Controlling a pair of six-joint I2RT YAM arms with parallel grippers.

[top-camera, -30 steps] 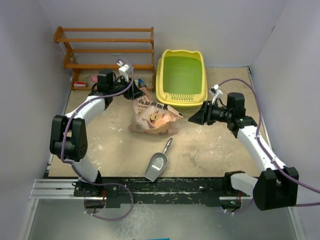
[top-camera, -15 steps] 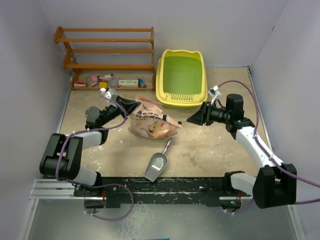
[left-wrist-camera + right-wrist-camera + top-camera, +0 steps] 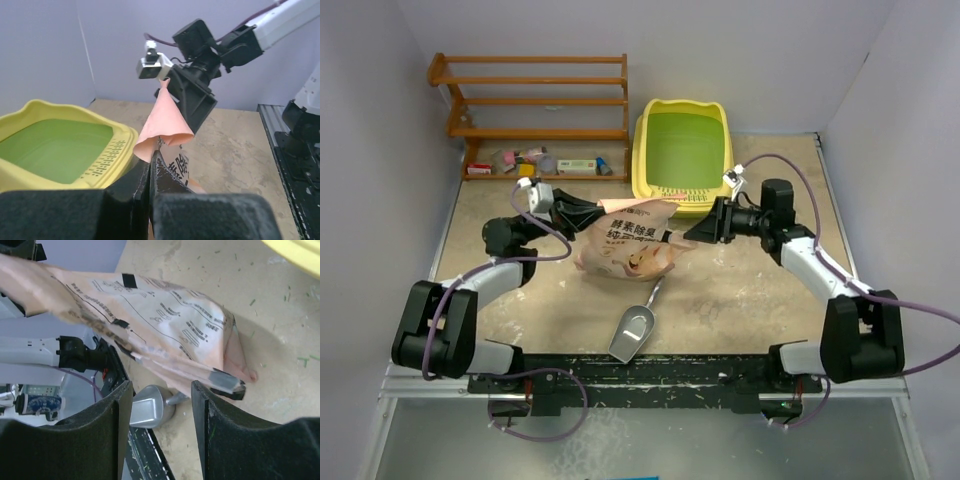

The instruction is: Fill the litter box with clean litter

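One litter box, just beyond right claw

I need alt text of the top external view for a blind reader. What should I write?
Two robot arms meet at a pink printed bag: the left gripper is shut on one end, the right gripper is open at the other. Behind the bag stands the yellow litter box; a metal scoop lies in front.

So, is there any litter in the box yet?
No, the litter box shows only its bare green floor in the top view.
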